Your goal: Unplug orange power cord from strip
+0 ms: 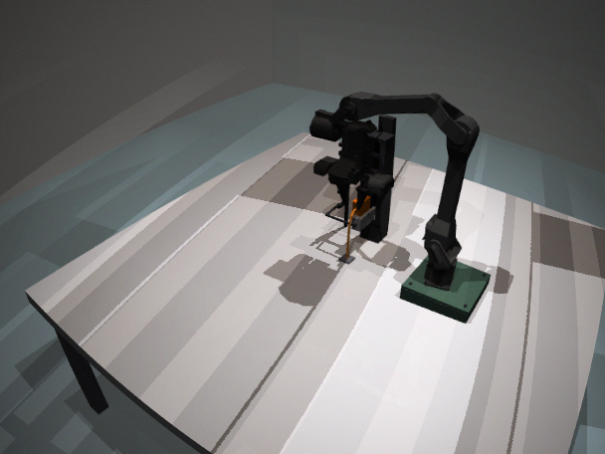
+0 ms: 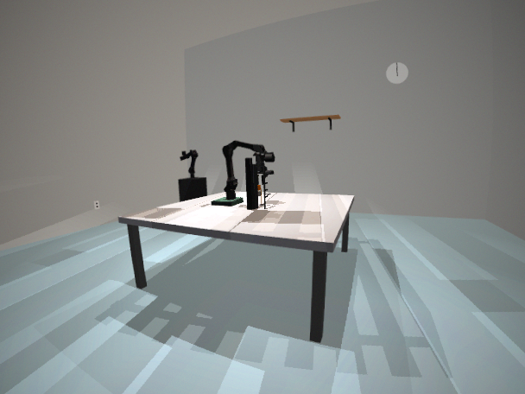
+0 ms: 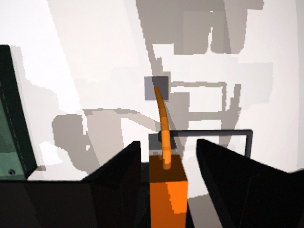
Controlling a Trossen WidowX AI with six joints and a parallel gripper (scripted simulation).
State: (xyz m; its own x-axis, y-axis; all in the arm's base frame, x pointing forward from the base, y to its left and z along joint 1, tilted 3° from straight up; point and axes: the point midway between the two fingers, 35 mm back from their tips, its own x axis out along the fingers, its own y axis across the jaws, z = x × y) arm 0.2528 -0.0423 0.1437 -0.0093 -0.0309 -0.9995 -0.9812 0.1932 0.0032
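The boxy orange plug (image 3: 168,192) sits seated in the tall black upright power strip (image 1: 384,174), its thin orange cord (image 1: 349,230) running downward from it to the pale striped counter (image 1: 209,299), between partly closed, non-gripping jaws.

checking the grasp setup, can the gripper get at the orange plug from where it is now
Probably yes: the orange plug sits right between the gripper fingers, with gaps on both sides and nothing blocking; they have not closed on it.

Grey walls bear a wooden shelf (image 2: 310,118) and clock (image 2: 396,73) above a pale-blue floor (image 2: 410,302).
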